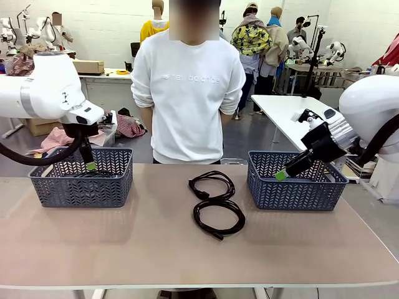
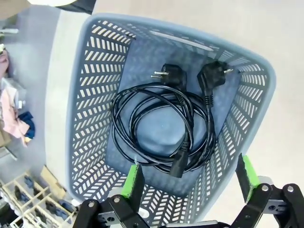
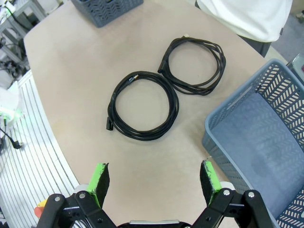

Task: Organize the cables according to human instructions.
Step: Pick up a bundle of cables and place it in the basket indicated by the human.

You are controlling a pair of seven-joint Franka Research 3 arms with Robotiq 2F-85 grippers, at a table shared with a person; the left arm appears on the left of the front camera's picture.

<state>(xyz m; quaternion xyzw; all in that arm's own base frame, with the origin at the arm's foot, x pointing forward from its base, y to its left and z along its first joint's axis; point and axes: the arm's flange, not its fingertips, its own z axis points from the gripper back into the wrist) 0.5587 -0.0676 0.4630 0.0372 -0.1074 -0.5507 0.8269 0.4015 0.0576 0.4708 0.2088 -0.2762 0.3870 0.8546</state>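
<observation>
Left gripper (image 2: 190, 175), jaws apart and empty, hangs over the left basket (image 2: 90, 95) — coiled cables (image 2: 118, 121) lie inside. Right gripper (image 3: 154, 172), likewise spread with nothing held, hovers beside the right basket (image 3: 285, 95) — two more coils (image 3: 142, 136) lie touching on the tabletop (image 3: 71, 57) between the baskets.

cables (image 3: 170, 86): matt black rubber, seemingly | baskets (image 2: 90, 95): perforated plastic | table (image 1: 124, 249): smooth matt

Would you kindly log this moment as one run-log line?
left gripper: open above left basket, cables inside | right gripper: open, empty | two cable coils on table
</observation>
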